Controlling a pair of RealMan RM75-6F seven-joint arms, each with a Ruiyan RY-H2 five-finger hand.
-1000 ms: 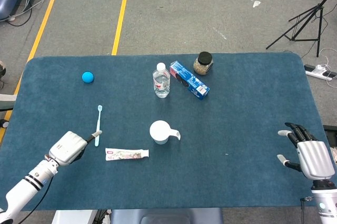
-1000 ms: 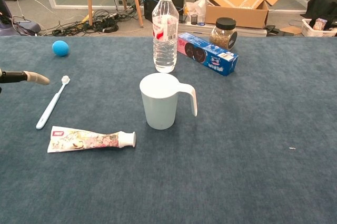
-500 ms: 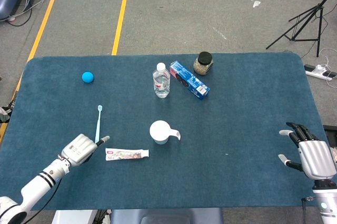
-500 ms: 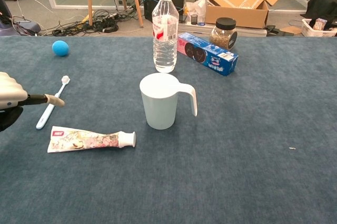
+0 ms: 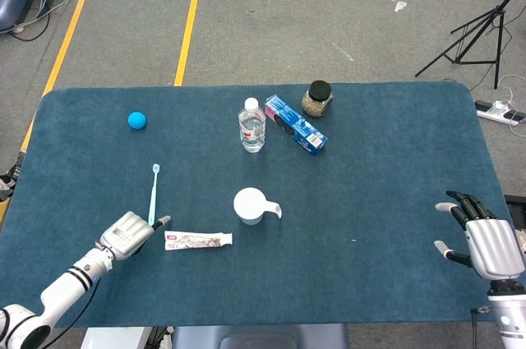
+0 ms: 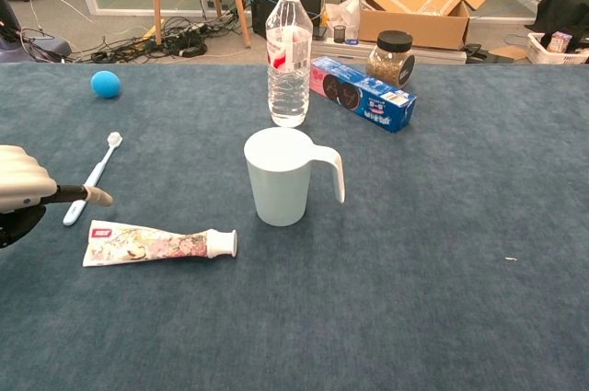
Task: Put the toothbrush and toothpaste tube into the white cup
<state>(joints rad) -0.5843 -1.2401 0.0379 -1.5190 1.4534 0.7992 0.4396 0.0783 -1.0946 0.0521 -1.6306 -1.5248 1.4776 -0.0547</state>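
Observation:
The light-blue toothbrush [image 5: 153, 195] [image 6: 89, 188] lies on the blue table left of the white cup [image 5: 249, 205] [image 6: 279, 176], bristles pointing away. The toothpaste tube [image 5: 198, 240] [image 6: 156, 244] lies flat just in front of it, cap toward the cup. The cup stands upright, its handle to the right. My left hand [image 5: 129, 233] [image 6: 22, 190] hovers at the near end of the toothbrush handle with one finger stretched toward it and nothing in its grasp. My right hand [image 5: 483, 241] rests far to the right with fingers spread, empty.
Behind the cup stand a water bottle [image 5: 252, 126] [image 6: 289, 52], a blue biscuit box [image 5: 295, 125] [image 6: 362, 93] and a dark-lidded jar [image 5: 316, 98] [image 6: 391, 58]. A blue ball [image 5: 136, 120] [image 6: 105, 84] sits at the far left.
My left hand has moved right and down toward the toothbrush handle's near end and the tube. The right hand and all objects have stayed put.

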